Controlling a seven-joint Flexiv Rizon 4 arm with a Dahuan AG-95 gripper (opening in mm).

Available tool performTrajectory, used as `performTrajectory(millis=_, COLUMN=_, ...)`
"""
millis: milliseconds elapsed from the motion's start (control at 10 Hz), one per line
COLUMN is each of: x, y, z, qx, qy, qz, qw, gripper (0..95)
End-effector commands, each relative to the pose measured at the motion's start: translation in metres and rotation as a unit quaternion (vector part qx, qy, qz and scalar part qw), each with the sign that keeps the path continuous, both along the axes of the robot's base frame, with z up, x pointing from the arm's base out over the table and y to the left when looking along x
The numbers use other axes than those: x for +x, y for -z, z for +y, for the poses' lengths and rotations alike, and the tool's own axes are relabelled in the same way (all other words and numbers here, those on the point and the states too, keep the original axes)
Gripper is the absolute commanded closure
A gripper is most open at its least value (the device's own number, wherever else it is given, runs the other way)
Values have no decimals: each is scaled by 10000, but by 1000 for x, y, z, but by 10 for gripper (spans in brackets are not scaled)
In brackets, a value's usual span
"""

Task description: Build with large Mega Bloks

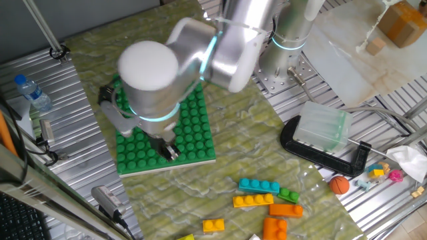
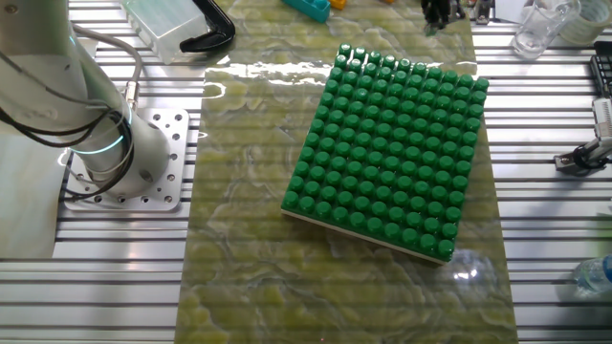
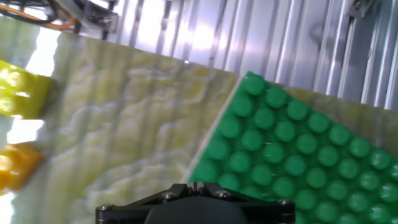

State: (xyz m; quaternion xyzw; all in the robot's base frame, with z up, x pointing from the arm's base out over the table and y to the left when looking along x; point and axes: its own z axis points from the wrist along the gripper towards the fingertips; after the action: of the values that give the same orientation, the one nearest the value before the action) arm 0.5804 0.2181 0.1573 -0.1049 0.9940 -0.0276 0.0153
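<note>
My gripper (image 1: 171,152) hangs low over the near corner of the green baseplate (image 1: 193,127). In the hand view its jaws (image 3: 194,185) meet with only a thin seam between them and hold nothing. The Mega Bloks lie loose on the mat to the right. They are a cyan one (image 1: 259,186), a yellow one (image 1: 253,200), a green one (image 1: 288,195), two orange ones (image 1: 285,210) (image 1: 275,228) and another yellow one (image 1: 213,225). The hand view shows a yellow block (image 3: 22,90) and a yellow-orange one (image 3: 15,168) at the left edge. No block stands on the baseplate (image 2: 392,148).
A black clamp (image 1: 320,150) holds a clear box (image 1: 323,127) at the right. A small orange ball (image 1: 339,184) and small toys lie near it. A water bottle (image 1: 32,93) stands at the left. The arm's base (image 2: 124,153) is bolted beside the mat.
</note>
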Motion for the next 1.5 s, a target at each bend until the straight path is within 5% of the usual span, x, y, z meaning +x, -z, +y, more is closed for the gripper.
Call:
performTrajectory(millis=100, x=3, y=3, z=23, qx=3, qy=90, qz=-86, qw=9999, gripper=950)
performTrajectory(millis=200, x=6, y=3, z=25, qx=140, qy=36, qz=-100, qw=9998, gripper=760)
performTrajectory(millis=700, x=35, y=3, z=55, qx=192, qy=159, qz=-109, qw=9996, gripper=760)
performTrajectory(millis=1200, x=36, y=4, z=56, qx=198, qy=160, qz=-145, qw=9996, gripper=760)
performTrajectory(millis=1300, x=36, y=4, z=56, qx=-110, qy=79, qz=-246, qw=9996, gripper=950)
performTrajectory(millis=1400, x=36, y=4, z=56, qx=-171, qy=43, qz=-246, qw=9995, gripper=950)
performTrajectory(millis=1500, x=36, y=4, z=56, qx=-41, qy=62, qz=-199, qw=9998, gripper=950)
